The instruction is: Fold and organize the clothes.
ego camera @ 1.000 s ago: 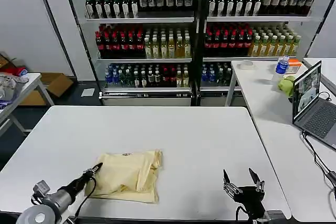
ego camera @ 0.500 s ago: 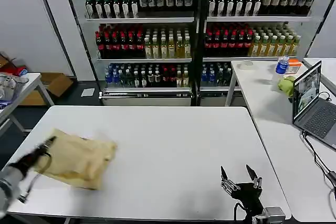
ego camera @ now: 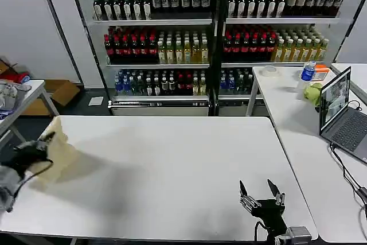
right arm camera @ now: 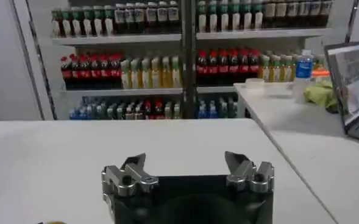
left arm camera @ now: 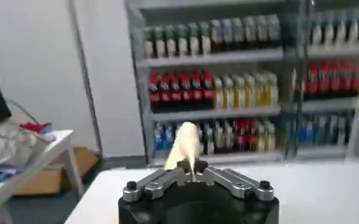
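Near edge of white table (ego camera: 172, 176): right gripper (ego camera: 259, 190) parked, fingers spread apart, nothing between them. Far off at the table's left edge: left gripper (ego camera: 45, 140) clamped on the cream garment (ego camera: 60, 150), bunched beyond the fingertips, blurred, long axis unclear. Behind: shelves (ego camera: 212, 38) stocked with bottled drinks.

No legible text — anywhere.
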`<state>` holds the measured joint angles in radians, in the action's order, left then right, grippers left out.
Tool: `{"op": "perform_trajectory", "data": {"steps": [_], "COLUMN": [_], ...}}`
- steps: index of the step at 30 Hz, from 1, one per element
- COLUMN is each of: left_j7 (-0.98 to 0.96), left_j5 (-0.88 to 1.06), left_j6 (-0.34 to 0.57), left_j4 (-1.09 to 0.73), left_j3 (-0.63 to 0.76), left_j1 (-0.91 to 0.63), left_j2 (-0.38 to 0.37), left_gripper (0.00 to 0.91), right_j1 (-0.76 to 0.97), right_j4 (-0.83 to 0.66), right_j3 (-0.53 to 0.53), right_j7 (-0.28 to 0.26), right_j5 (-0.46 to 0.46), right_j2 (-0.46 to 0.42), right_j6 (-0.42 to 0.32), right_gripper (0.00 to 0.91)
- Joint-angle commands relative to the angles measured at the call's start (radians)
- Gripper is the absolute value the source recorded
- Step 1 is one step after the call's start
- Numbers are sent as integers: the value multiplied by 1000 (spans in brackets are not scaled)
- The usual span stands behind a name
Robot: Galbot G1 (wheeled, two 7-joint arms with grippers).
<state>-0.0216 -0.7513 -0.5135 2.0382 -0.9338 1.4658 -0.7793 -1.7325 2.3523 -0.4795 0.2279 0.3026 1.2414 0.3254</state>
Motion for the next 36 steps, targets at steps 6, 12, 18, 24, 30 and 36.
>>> {"op": "perform_trajectory", "data": {"steps": [6, 12, 18, 24, 30, 36], "left_j7": [-134, -152, -209, -261, -277, -261], "left_j5": [780, 710, 529, 409, 332, 321], "left_j6": [87, 18, -50, -62, -57, -39], "left_j4": [175, 182, 108, 12, -79, -137], "left_j3": [514, 614, 736, 823, 887, 952], "left_j1": [73, 20, -109, -235, -337, -399], "left_j2": [-231, -267, -351, -433, -498, -553], "left_gripper": [10, 10, 10, 10, 10, 81], "right_j1": [-10, -12, -7, 0, 4, 10], "right_j4": [-4, -21, -27, -31, -36, -37], "right_j3": [-6, -2, -3, -6, -8, -6], "right_j7": [1, 1, 1, 1, 1, 1], "right_j5": [-16, -26, -28, -27, -27, -26], "right_j2": [24, 36, 42, 45, 49, 53], "right_j6": [3, 1, 3, 7, 7, 11], "right_gripper": [907, 907, 907, 907, 907, 907]}}
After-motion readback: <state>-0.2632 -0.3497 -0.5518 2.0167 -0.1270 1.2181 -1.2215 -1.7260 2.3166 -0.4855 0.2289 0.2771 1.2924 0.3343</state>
